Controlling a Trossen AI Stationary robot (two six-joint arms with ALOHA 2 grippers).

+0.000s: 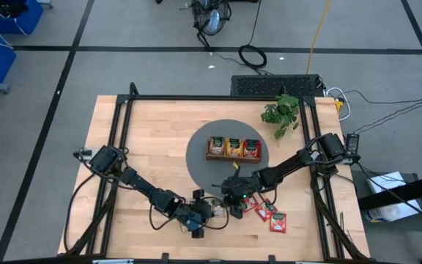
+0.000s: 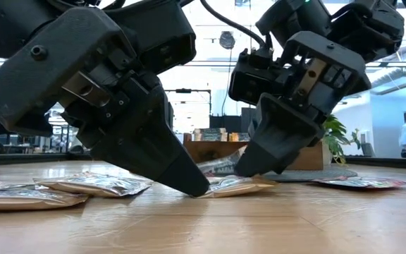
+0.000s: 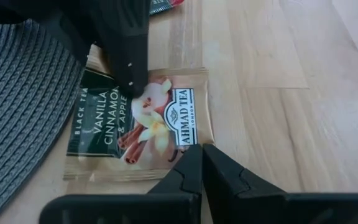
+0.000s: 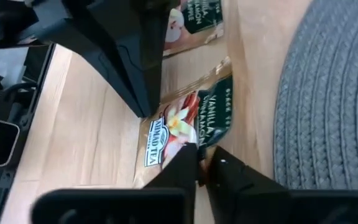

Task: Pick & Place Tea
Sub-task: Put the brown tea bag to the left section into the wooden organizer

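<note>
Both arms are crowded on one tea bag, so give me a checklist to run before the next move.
1. Right hand shut at the edge of the vanilla sachet: ok.
2. Sachet really pinched, not just pressed: cannot tell.
3. Left hand clear of that sachet: not ok, its shut tip touches it.
4. Free room in the tray: cannot tell.

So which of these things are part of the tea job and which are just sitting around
Job:
vanilla sachet, pinned by both grippers
red sachets
tray
left gripper
right gripper

Lying about:
plant
grey mat
</note>
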